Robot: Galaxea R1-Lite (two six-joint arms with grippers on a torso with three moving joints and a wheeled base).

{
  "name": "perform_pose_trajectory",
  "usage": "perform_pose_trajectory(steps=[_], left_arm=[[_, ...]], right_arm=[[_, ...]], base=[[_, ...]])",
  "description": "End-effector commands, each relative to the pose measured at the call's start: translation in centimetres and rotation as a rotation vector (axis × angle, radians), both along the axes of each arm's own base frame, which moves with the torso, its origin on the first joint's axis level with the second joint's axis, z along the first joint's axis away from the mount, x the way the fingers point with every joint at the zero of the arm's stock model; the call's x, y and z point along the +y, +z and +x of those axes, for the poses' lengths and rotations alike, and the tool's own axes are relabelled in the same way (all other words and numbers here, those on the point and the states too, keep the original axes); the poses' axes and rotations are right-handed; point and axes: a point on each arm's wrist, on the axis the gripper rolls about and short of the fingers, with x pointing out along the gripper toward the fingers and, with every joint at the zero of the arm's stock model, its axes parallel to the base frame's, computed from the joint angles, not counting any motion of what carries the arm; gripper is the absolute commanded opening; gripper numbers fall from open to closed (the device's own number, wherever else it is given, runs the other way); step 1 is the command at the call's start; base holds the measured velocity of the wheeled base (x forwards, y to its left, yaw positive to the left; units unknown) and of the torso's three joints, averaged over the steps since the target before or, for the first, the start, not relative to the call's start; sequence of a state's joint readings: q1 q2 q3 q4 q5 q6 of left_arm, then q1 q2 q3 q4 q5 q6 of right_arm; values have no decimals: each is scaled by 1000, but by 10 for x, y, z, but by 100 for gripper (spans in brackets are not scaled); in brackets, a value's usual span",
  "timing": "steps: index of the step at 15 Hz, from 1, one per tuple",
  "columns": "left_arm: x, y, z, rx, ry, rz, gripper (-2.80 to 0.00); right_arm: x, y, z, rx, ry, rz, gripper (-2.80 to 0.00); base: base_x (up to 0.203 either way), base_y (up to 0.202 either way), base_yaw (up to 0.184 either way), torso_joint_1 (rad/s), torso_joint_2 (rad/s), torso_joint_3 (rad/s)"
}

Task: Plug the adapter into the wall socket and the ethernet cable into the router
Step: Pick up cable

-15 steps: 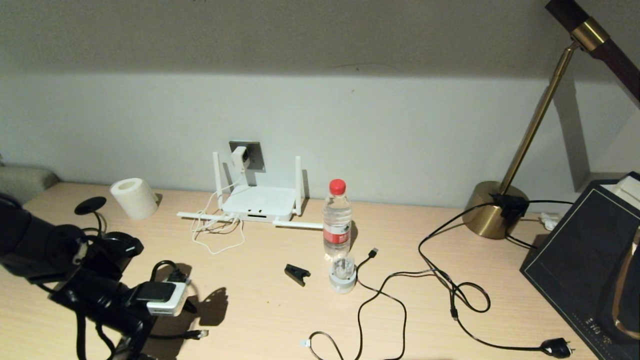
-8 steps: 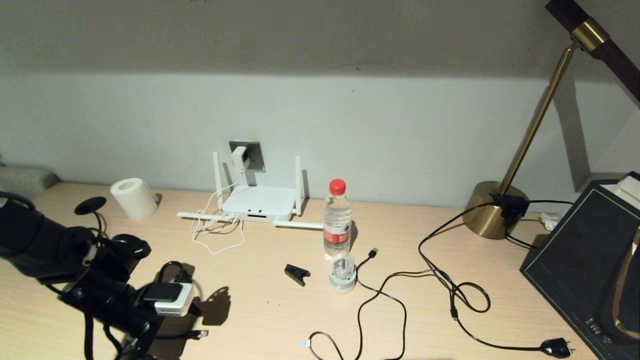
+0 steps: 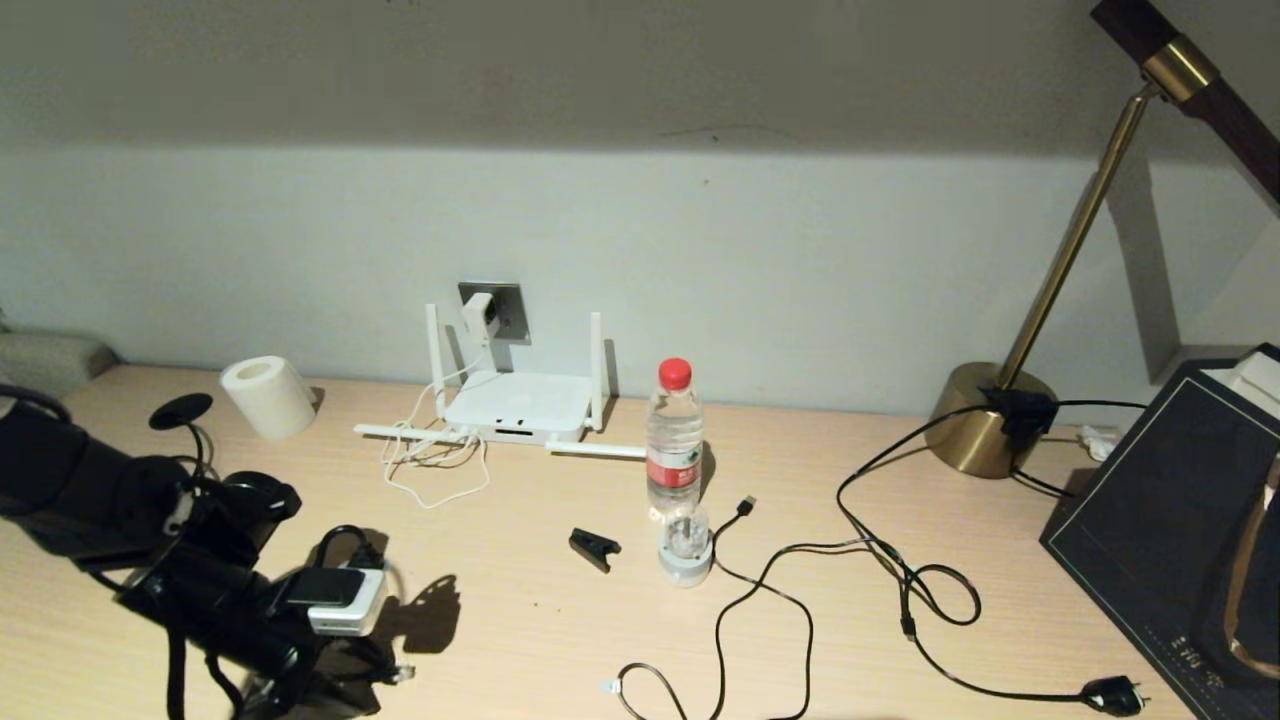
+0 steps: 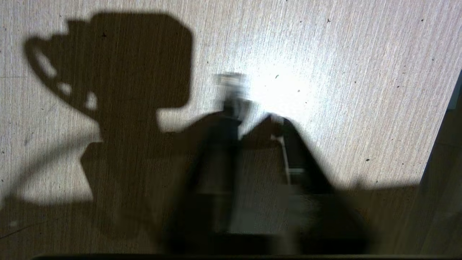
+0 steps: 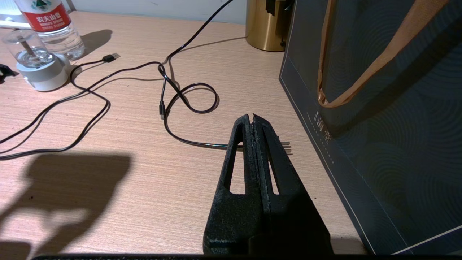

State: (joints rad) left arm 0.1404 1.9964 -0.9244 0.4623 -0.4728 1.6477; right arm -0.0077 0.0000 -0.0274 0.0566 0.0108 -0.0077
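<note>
White cube adapter (image 3: 478, 317) in grey wall socket (image 3: 507, 307), thin cord dangling.

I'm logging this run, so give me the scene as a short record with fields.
adapter: in the wall socket
router: on desk below the socket
ethernet cable plug: on desk, unplugged
left hand: low over the plug, fingers slightly apart
right hand: shut, empty, beside dark bag
</note>
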Motion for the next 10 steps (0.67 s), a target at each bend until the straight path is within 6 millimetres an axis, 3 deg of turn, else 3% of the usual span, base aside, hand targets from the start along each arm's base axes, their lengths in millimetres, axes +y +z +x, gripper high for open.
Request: perform_pose_trajectory(steps=[1,6,8,10], left_arm=[[0,0,-1,-1,-9,-2,-280],[-2,8,-10,-20,-11,-4,-280],[-5,26,-11,-93,-25,-16,-280],[-15,58,-11,-222,-65,-14,-280]], right_arm=[[0,0,0,2,0,0,-280],[0,0,0,2,0,0,-280],[0,0,0,2,0,0,-280],[0,0,0,2,0,0,-280]], base=[[0,0,0,0,0,0],[0,0,0,0,0,0],[0,0,0,0,0,0],[0,0,0,0,0,0]])
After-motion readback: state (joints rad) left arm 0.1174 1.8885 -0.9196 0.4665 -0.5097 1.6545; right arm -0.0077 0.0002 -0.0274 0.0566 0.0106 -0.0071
